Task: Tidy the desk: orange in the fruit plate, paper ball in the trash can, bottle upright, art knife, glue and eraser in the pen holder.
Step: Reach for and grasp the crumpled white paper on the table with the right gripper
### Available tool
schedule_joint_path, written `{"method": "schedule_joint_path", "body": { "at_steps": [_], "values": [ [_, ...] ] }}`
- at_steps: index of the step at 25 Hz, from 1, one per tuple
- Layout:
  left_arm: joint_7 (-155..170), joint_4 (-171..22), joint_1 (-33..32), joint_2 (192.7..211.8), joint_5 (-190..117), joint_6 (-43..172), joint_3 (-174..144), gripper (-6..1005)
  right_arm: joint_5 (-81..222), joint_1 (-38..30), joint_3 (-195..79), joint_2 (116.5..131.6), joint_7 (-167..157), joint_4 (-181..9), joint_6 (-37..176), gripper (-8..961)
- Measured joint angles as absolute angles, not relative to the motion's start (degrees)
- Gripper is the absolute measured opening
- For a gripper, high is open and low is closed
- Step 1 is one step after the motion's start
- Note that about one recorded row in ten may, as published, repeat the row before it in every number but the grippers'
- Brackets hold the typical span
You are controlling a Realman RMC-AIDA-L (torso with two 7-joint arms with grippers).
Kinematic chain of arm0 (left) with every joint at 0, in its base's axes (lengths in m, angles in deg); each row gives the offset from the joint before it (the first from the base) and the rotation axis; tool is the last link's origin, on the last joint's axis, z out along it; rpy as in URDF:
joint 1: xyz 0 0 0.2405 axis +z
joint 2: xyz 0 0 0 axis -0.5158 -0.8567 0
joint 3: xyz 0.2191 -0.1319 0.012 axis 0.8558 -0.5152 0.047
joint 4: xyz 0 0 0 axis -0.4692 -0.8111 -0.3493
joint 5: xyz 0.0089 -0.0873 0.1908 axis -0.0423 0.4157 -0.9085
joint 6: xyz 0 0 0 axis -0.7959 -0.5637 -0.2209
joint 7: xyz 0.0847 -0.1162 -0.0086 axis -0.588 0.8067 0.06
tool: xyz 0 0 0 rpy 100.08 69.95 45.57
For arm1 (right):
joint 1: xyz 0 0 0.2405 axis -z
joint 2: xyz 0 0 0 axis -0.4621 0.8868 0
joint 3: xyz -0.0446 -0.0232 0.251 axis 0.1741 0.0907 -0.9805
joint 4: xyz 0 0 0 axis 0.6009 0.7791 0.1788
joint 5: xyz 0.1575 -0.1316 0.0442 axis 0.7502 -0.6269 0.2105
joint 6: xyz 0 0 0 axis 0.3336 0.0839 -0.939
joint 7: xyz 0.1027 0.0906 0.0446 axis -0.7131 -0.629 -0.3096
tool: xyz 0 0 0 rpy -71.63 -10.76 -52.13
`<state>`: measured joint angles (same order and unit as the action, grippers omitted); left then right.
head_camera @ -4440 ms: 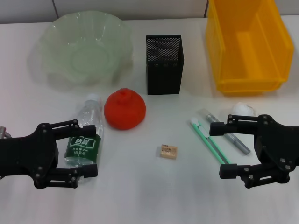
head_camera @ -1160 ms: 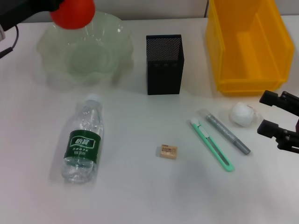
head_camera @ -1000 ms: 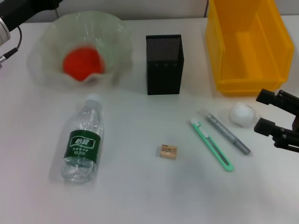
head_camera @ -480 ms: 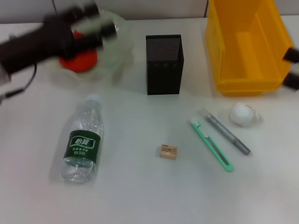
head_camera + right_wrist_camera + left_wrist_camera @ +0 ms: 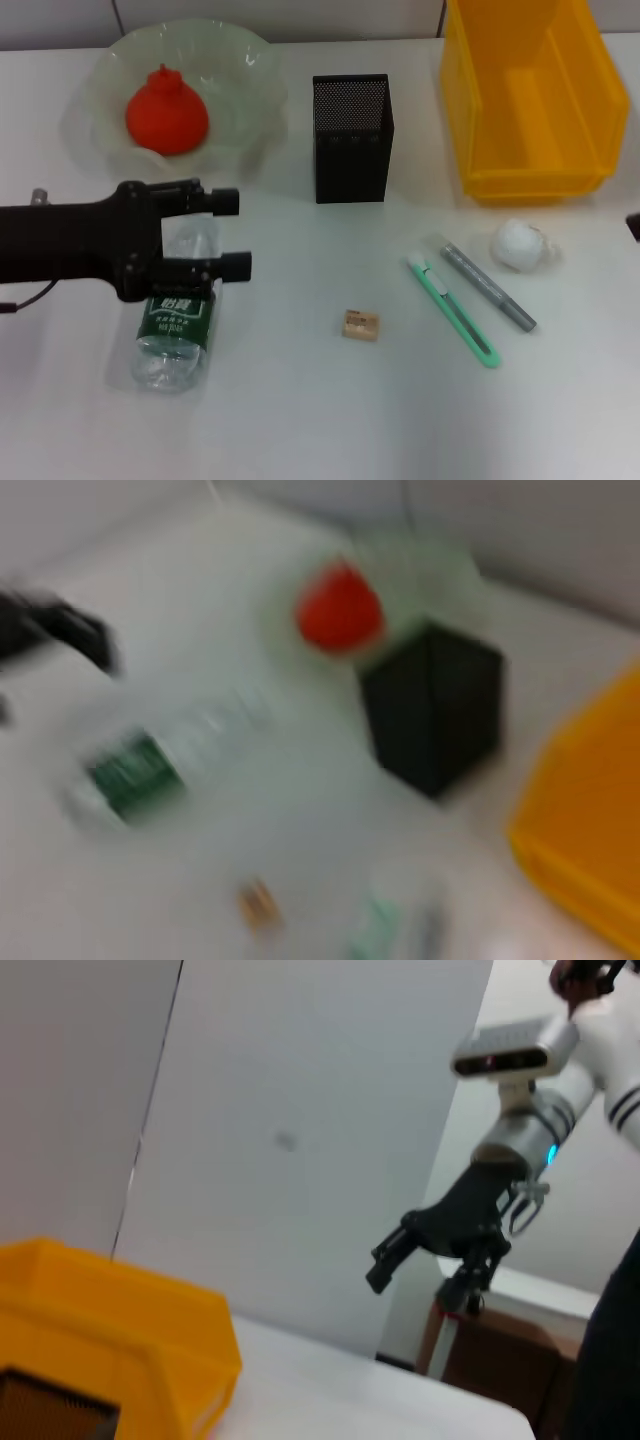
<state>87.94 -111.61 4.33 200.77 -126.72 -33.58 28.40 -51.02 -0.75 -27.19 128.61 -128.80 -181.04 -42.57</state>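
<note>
- The orange (image 5: 167, 108) is sitting inside the fruit plate (image 5: 250, 70), so that step looks finished.
- The left gripper (image 5: 228, 232) is hanging over the bottle (image 5: 176, 320), its two fingers spread apart with nothing between them, one to each side of the neck end.
- The bottle is lying on its side on the desk (image 5: 300, 420), cap toward the fruit plate, its label partly hidden under the arm.
- Picking up the paper ball with the right gripper appears to be the step in hand; the next move probably calls for lowering the spread fingers around the ball, closing on it, then carrying it to the trash can.
- The right gripper (image 5: 388, 1260) is showing only in the left wrist view, raised in the air well off the desk; its fingers are apart.
- The paper ball (image 5: 518, 245) is resting just in front of the trash can (image 5: 530, 95), not yet inside.
- The art knife (image 5: 452, 310) and glue (image 5: 488, 284) are lying side by side, the eraser (image 5: 360, 325) apart from them; the pen holder (image 5: 351, 140) is standing behind them.
</note>
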Motion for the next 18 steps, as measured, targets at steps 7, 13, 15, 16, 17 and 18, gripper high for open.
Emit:
{"method": "schedule_joint_path", "body": {
  "at_steps": [7,13,15,16,17,18],
  "values": [
    [88.8,-111.96,5.2,200.56,-128.37,-32.82,27.95,831,-67.44,-2.56,-13.7,130.82,-132.59,-175.45,-29.83,834],
    [88.89,-111.68,5.63,200.58,-128.41,-32.33,27.98,830,-68.19,-3.94,-4.32,130.7,-134.66,-161.45,-15.31,833],
    [88.89,-111.58,5.85,200.72,-128.42,-32.27,27.99,830,-68.17,-5.33,-2.69,130.67,-134.68,-156.63,-11.94,833],
    [88.89,-111.54,5.99,200.9,-128.42,-32.18,28.0,830,-68.17,-6.14,-2.26,130.67,-134.68,-154.34,-10.46,833],
    [88.86,-111.52,6.06,201.02,-128.42,-32.12,28.0,830,-68.17,-6.83,-2.01,130.66,-134.67,-152.45,-9.15,833],
    [88.8,-111.5,6.13,201.14,-128.42,-32.06,28.01,830,-68.17,-7.63,-1.75,130.67,-134.64,-150.34,-7.63,833]
  ]
}}
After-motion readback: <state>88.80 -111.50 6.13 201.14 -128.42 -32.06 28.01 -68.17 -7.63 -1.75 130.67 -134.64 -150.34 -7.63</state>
